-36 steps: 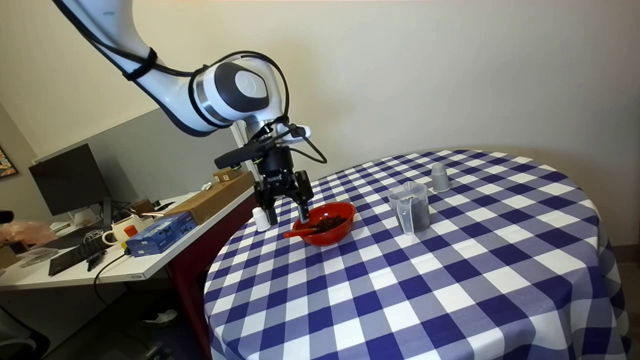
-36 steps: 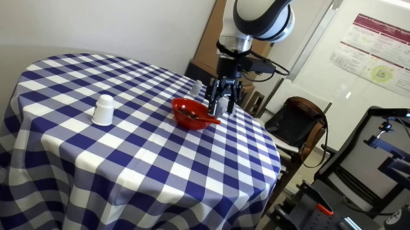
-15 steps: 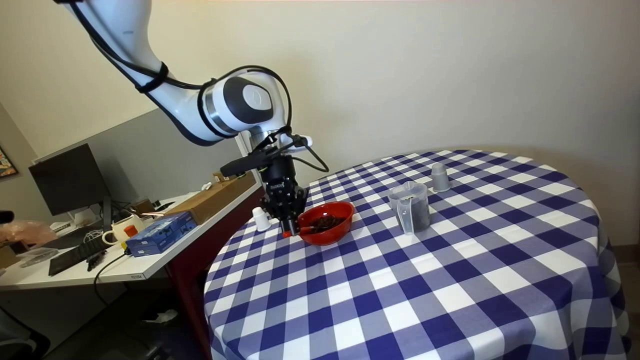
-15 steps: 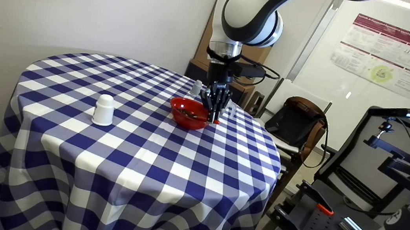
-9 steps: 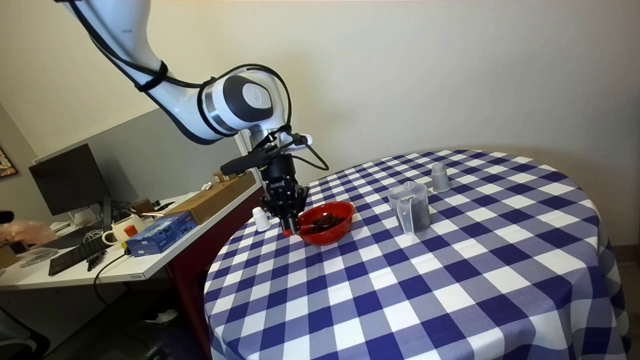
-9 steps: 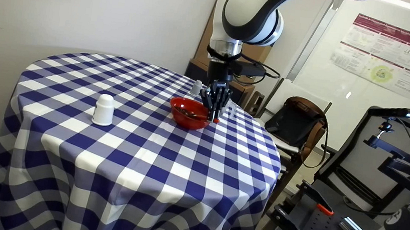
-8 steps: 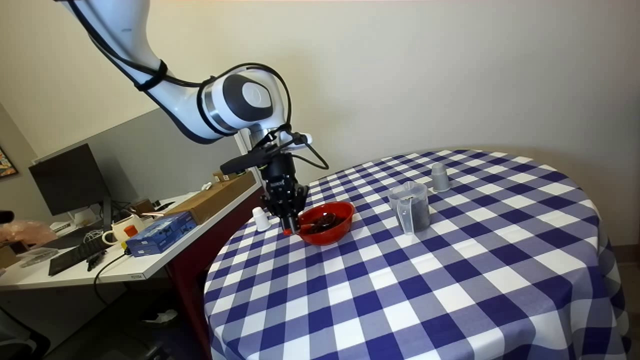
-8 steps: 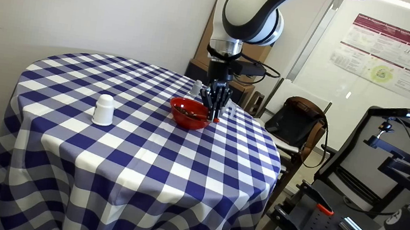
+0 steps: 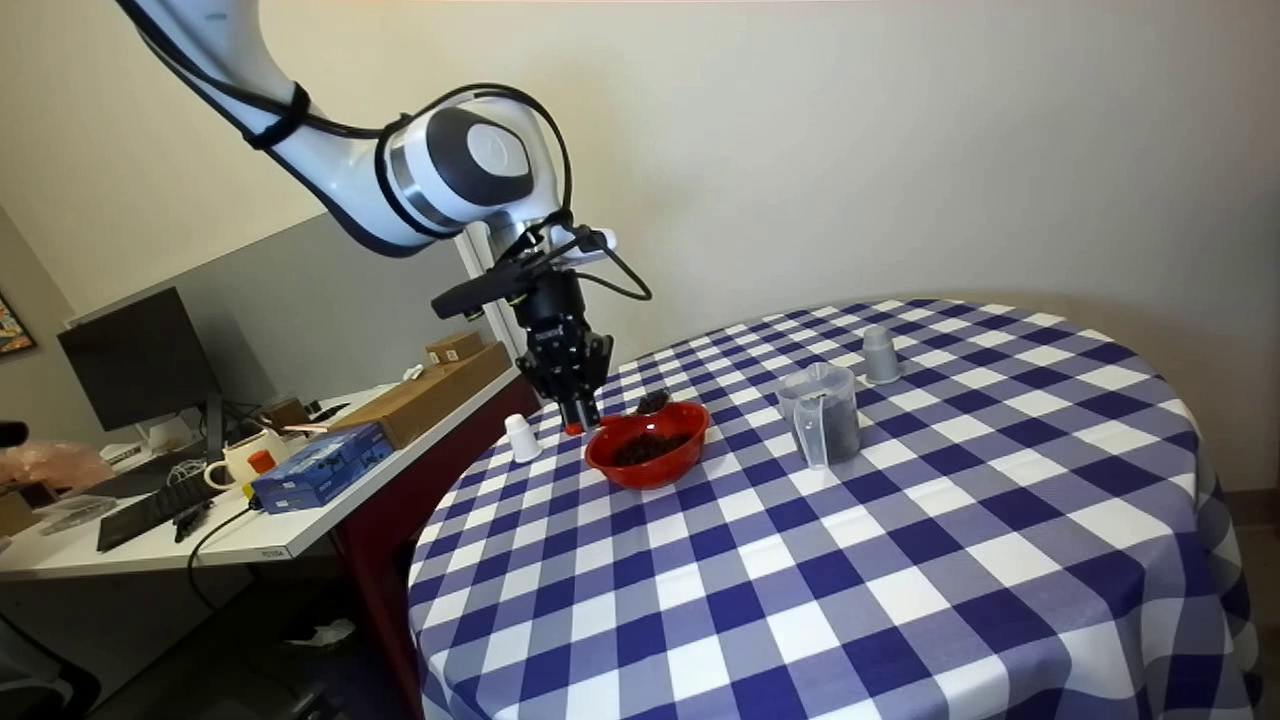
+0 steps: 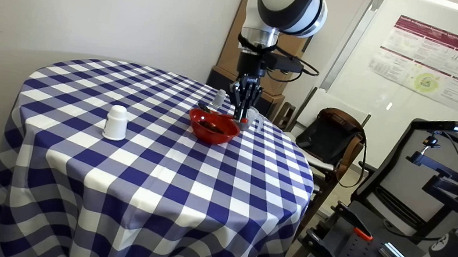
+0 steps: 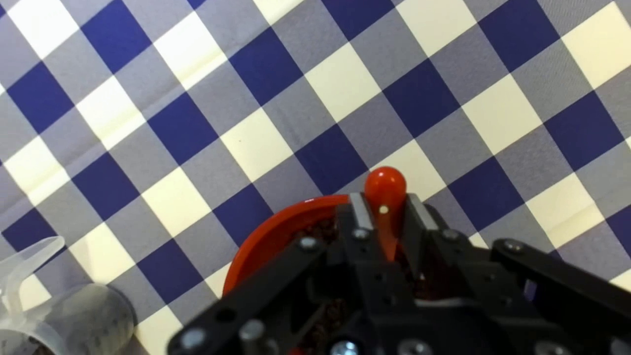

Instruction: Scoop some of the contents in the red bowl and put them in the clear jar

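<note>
The red bowl (image 9: 650, 480) stands on the checkered cloth with dark, bean-like contents (image 9: 648, 449) inside. My gripper (image 9: 582, 414) is shut on the handle of a red spoon (image 11: 385, 185), whose round end pokes out past the fingertips in the wrist view. The spoon's head (image 10: 204, 106) is raised level over the bowl's far side and carries a dark heap (image 9: 653, 402). To the bowl's right in an exterior view is the clear jar (image 9: 822, 420), with a spout and handle. Dark bits show inside the jar (image 11: 84, 320) in the wrist view.
A white shaker (image 10: 116, 123) and a greyish one (image 9: 880, 355) stand upright on the round table, on opposite sides of the bowl. A desk (image 9: 230, 525) with boxes and a monitor adjoins the table. A wall rises behind.
My gripper, open above the spoon 2.4 s ago, closed on its handle. Over the last half second it has risen, lifting the spoon and its dark load out of the bowl.
</note>
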You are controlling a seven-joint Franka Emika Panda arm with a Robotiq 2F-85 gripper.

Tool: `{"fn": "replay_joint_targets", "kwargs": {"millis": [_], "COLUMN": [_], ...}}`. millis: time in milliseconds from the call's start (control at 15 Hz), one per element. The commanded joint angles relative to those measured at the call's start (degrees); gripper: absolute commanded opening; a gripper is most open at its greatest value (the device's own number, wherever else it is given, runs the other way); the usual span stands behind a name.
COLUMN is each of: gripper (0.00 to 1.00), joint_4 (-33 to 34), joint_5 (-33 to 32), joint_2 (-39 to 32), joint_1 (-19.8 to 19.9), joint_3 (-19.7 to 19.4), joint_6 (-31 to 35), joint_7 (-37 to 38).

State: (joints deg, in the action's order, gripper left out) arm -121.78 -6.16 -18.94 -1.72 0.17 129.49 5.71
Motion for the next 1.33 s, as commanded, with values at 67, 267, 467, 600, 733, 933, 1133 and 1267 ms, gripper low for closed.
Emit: {"fn": "replay_joint_targets", "kwargs": {"millis": [67, 267, 467, 600, 733, 933, 1133, 1267], "gripper": [0.11, 0.11, 0.11, 0.11, 0.11, 0.11, 0.11, 0.11], "joint_4": [-3.50, -4.90, -6.51, -7.52, -8.26, -8.61, -7.90, -7.37], "joint_5": [-0.01, -0.11, -1.07, -1.98, -2.42, -2.97, -3.27, -2.91], "joint_2": [6.08, 8.98, 11.60, 12.87, 13.79, 14.41, 14.16, 13.50], "joint_1": [0.38, 1.14, 2.33, 3.25, 4.39, 5.97, 7.37, 8.15], "joint_3": [-0.77, -1.47, -2.86, -3.86, -4.83, -6.21, -7.41, -8.04], "joint_6": [0.02, -0.18, -0.49, -0.52, -0.44, -0.39, -0.84, -0.97], "joint_7": [-0.39, -0.26, -0.04, 0.13, 0.10, 0.19, 0.25, 0.19]}}
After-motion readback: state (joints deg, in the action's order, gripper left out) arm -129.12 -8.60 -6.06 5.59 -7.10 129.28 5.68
